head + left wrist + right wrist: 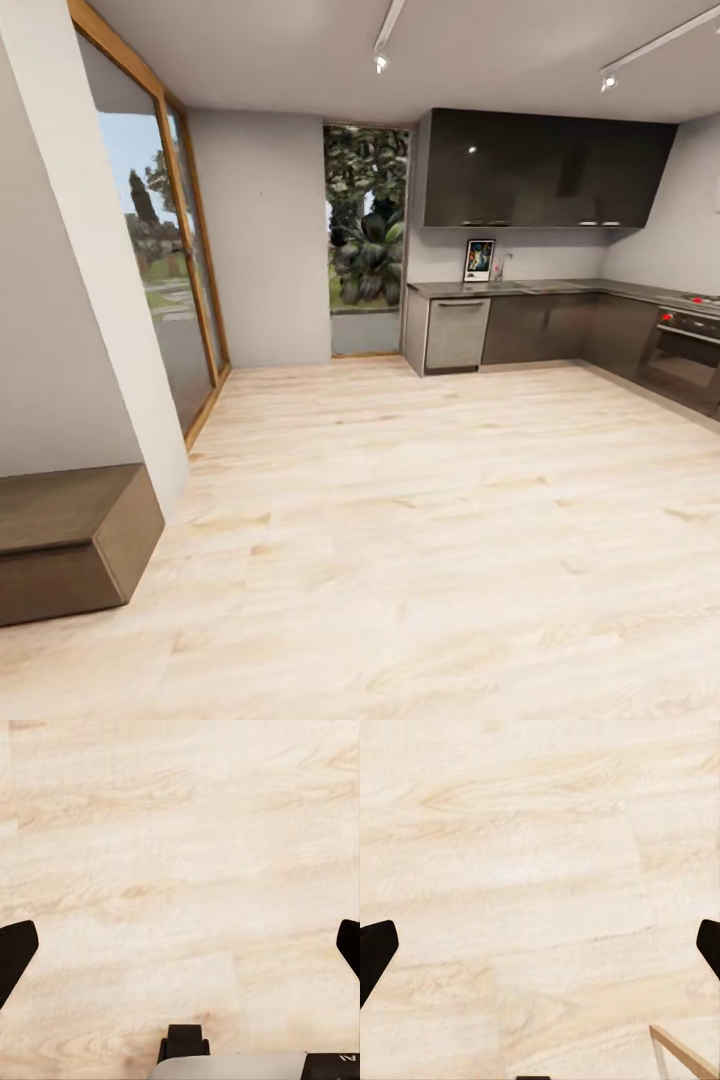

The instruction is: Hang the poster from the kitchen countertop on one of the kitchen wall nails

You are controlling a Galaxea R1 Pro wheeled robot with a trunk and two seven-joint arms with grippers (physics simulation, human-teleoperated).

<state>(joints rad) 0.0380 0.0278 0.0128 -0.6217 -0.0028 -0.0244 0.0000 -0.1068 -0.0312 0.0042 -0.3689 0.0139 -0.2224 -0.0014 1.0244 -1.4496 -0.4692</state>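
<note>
Left claw [180, 945]: jaws spread wide, empty, pointing at the wooden floor [180, 832].
Right claw [540, 945]: likewise wide apart, nothing held, likely tucked for travel.
Poster [479, 260]: well ahead of both claws, upright on the kitchen countertop [560, 288], apparently propped against the wall.

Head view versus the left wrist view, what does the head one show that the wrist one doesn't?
The head view takes in the kitchen: the poster standing upright on the grey countertop against the back wall, the dark upper cabinets, the oven at right, tall windows and a wooden bench. The left wrist view looks straight down past the left tool, its two dark fingertips spread wide with nothing between. Both share the pale wood floor.
</note>
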